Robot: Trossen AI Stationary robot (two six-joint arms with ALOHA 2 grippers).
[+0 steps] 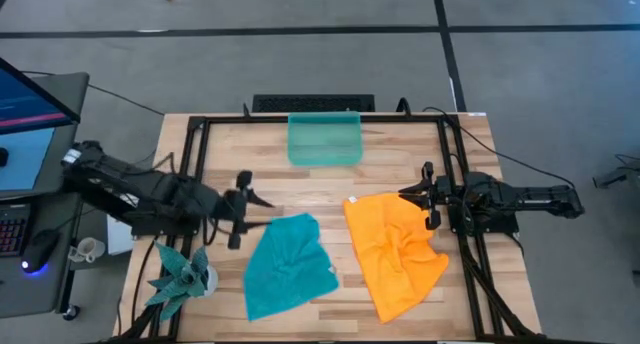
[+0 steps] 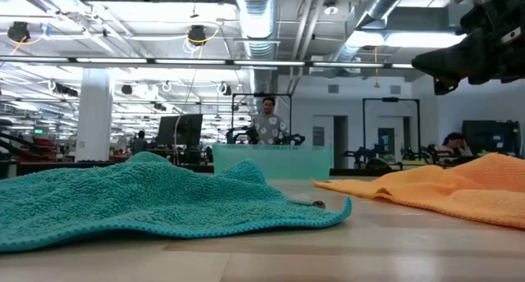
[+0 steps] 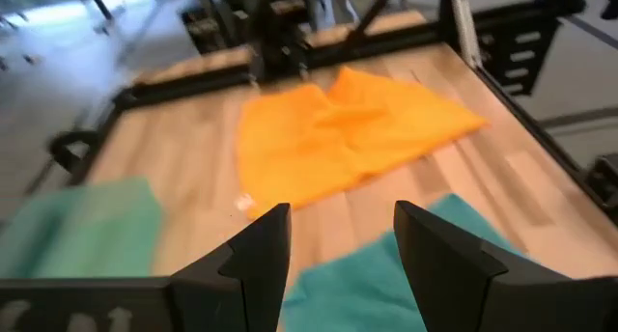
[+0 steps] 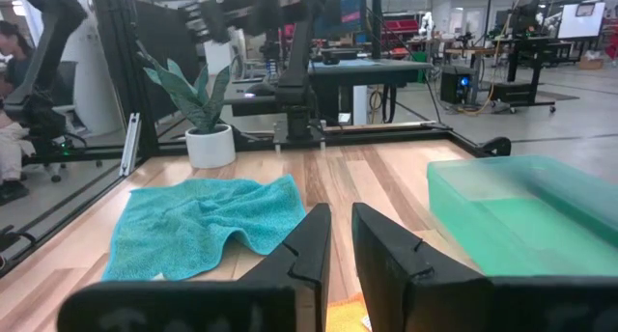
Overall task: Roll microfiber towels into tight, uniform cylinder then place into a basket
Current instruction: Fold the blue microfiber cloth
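The teal towel (image 1: 286,266) lies flat and unrolled on the desk (image 1: 400,179), its long axis running from the near edge toward the basket (image 1: 324,138) at the far edge. The left end effector (image 1: 241,208) hovers just beside the towel's far corner, fingers partly open and empty; it is the nearer arm, and the cloth lies ahead of it and slightly toward the desk's middle. The orange towel (image 1: 396,252) lies crumpled just under the right end effector (image 1: 429,196), whose fingers stand narrow with nothing between them.
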